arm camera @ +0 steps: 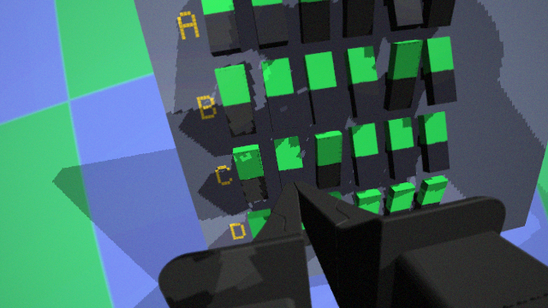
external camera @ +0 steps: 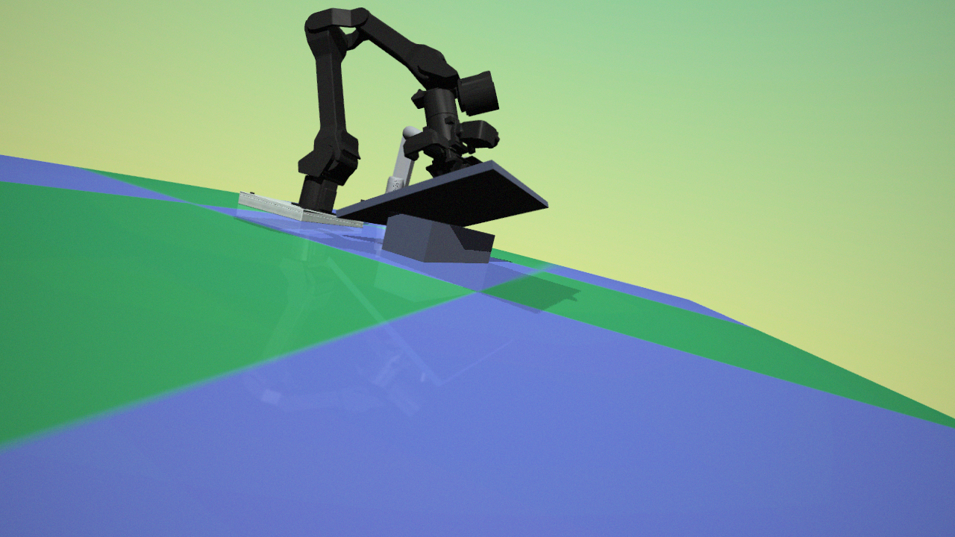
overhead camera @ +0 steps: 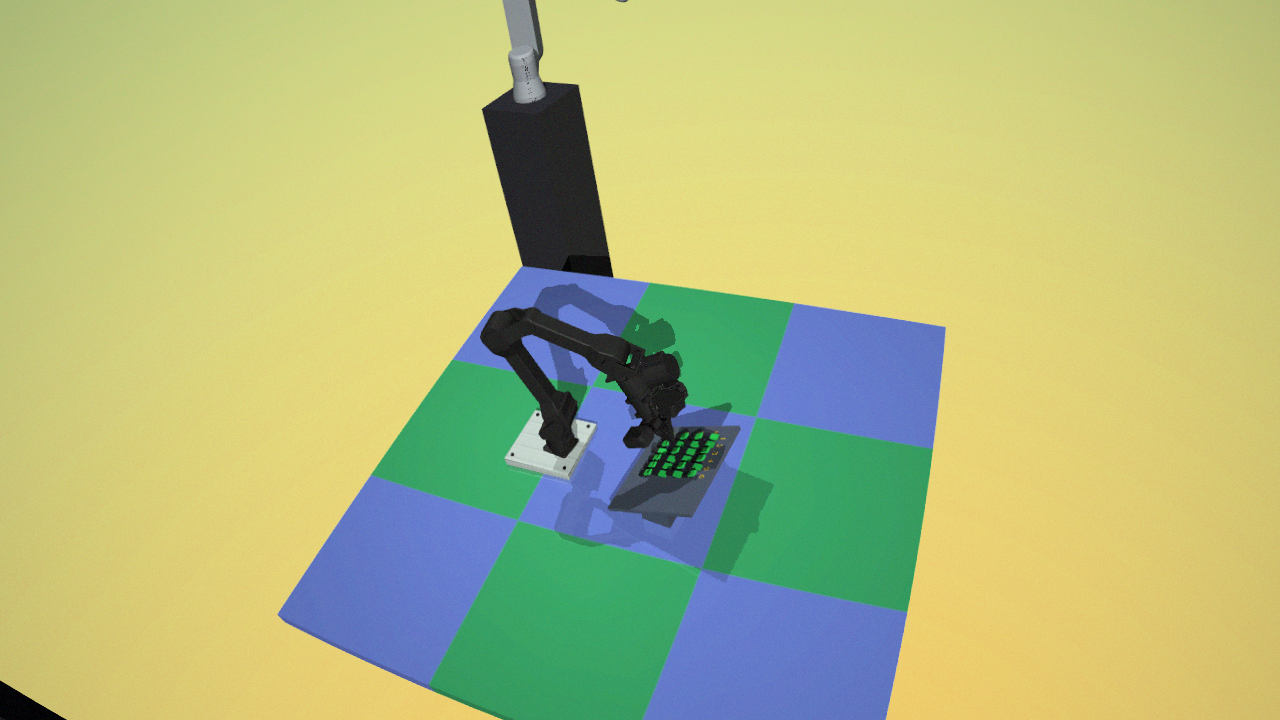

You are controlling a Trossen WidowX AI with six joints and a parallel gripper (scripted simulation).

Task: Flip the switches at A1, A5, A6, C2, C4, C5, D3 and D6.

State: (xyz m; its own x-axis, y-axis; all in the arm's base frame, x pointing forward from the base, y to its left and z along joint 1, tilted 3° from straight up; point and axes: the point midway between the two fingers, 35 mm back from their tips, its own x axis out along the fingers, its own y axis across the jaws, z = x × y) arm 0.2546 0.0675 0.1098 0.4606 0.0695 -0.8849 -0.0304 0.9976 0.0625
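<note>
The tilted grey panel [overhead camera: 648, 498] [external camera: 460, 197] [arm camera: 479, 107] carries rows of green-and-dark switches. My gripper [overhead camera: 669, 437] [arm camera: 294, 189] is shut and empty, its tips low at the near, dark end of C2 [arm camera: 288, 153]; I cannot tell if they touch. In the wrist view, C4 [arm camera: 364, 140] and C5 [arm camera: 399, 133] sit right of the tips. A1 [arm camera: 220, 30], A5 [arm camera: 408, 13] and A6 [arm camera: 438, 13] are cut by the top edge. D3 [arm camera: 334, 195] is mostly hidden behind a finger; D6 [arm camera: 432, 191] shows partly. In the exterior view the panel hides the fingertips.
C1 [arm camera: 248, 164] and C3 [arm camera: 328, 150] flank C2, both with the green far end raised. The panel stands on a grey block [external camera: 427, 236]. The arm's white base plate [overhead camera: 528, 452] [external camera: 267, 205] is beside it. A dark pillar [overhead camera: 550, 179] stands behind the mat.
</note>
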